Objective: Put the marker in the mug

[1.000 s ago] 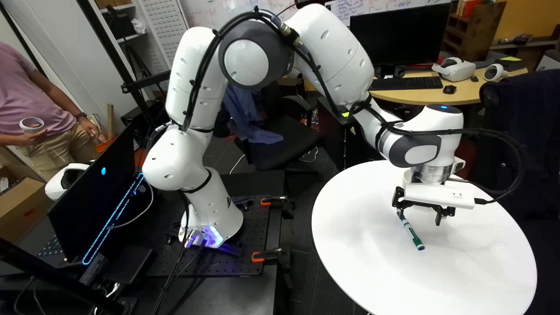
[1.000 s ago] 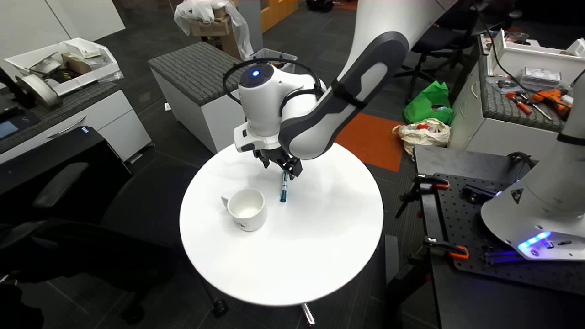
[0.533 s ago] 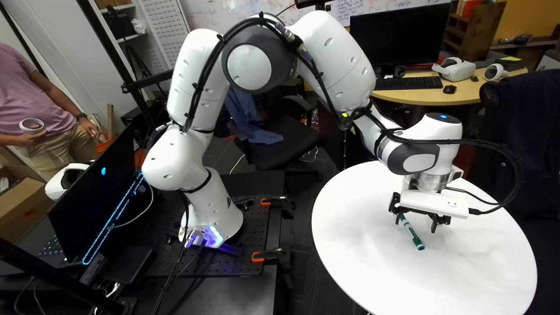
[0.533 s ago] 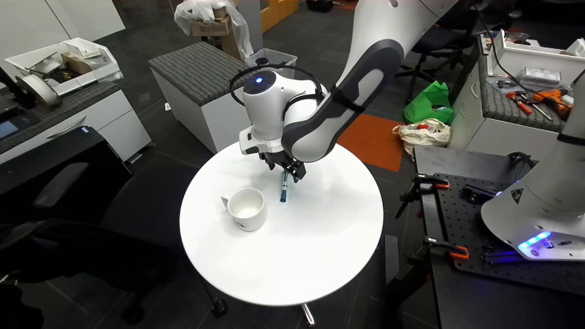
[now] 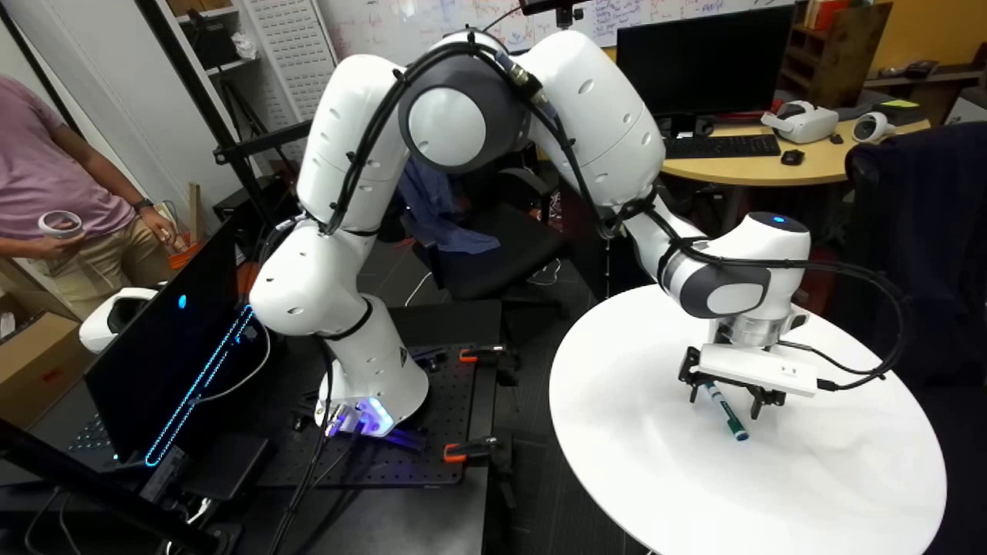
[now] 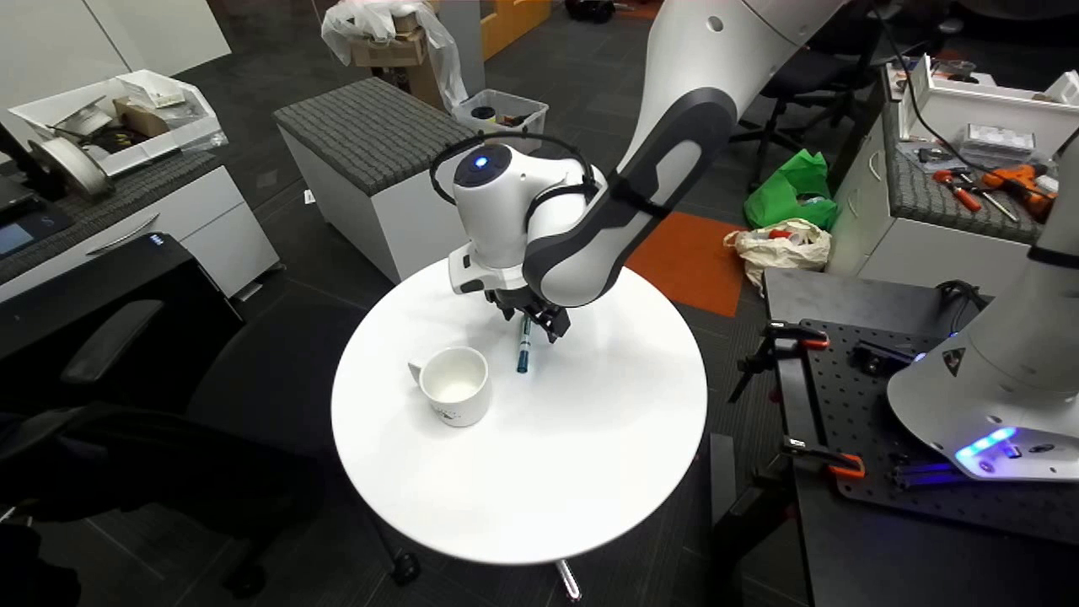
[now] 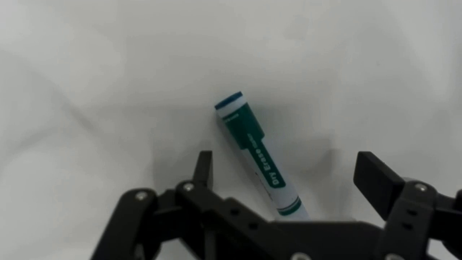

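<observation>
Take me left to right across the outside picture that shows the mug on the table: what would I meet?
In an exterior view: open white box, white mug, marker, orange floor patch, green bag, what looks like an orange power tool.

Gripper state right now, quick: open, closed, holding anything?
Gripper: open, holding nothing; the marker lies on the round white table.
</observation>
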Available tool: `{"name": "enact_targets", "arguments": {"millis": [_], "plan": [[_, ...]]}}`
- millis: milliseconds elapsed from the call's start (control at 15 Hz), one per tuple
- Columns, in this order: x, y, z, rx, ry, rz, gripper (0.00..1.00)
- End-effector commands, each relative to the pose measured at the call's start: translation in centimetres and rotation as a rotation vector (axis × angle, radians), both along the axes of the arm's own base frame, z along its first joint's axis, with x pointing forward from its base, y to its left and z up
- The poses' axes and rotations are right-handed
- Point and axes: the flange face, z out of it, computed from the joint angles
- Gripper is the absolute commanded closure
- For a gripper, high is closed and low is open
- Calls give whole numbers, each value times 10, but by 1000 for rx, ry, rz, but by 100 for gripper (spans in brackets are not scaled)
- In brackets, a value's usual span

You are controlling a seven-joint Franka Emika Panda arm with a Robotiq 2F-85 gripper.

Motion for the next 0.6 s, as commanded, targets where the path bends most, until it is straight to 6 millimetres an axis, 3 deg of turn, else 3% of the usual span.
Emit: {"name": "enact_targets", "arguments": {"millis": [0, 200, 267, 400, 533], "plan": [[-1, 0, -4, -5, -11, -19, 0], [0, 0, -5, -7, -7, -18, 3], [0, 0, -5, -8, -8, -18, 26], [1, 0, -4, -8, -7, -19, 32], [1, 0, -4, -9, -5, -20, 48]]}}
